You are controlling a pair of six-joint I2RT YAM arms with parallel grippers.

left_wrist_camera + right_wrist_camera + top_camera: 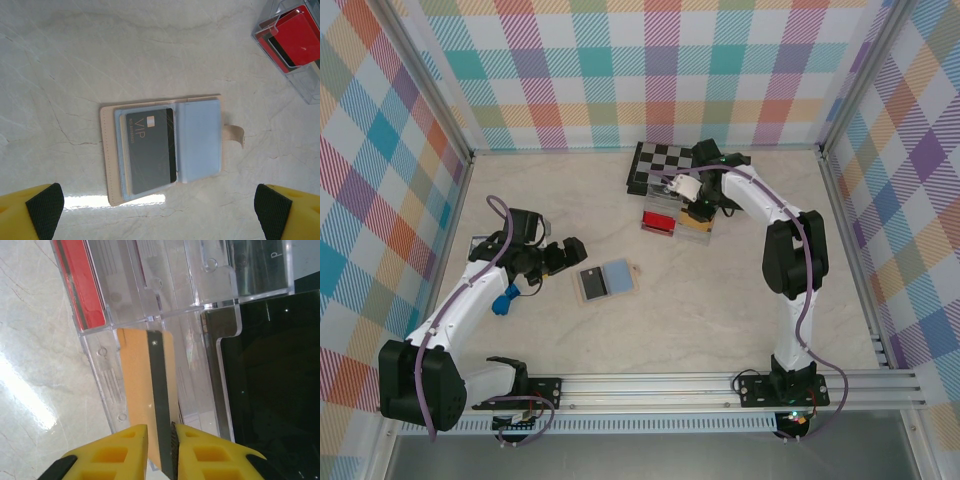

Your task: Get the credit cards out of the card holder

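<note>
While the job stood part done, the tabletop carried, at its far side, a chessboard and, just in front of it, a clear plastic tray with upright compartments. Card holder: lay open and flat near the middle of the tabletop, well apart from the tray, light blue panels up, tab to one side. Credit cards, three counted. Red card: out of the holder, stood in one tray compartment. Orange-tan card, dark stripe: out of the holder, inside the neighbouring compartment, already let go. Dark grey card, marked VIP: not removed, tucked in one panel of the holder; the other panel looked empty, and whether further cards sat beneath the grey one could not be told. Right fingers: slightly apart, loose around the near edge of the orange-tan card over the tray. Left fingers: wide apart, holding nothing, poised above the table beside the holder. Judged state: two cards out, at least one left; remaining work looked to be drawing the grey one from its sleeve.
</note>
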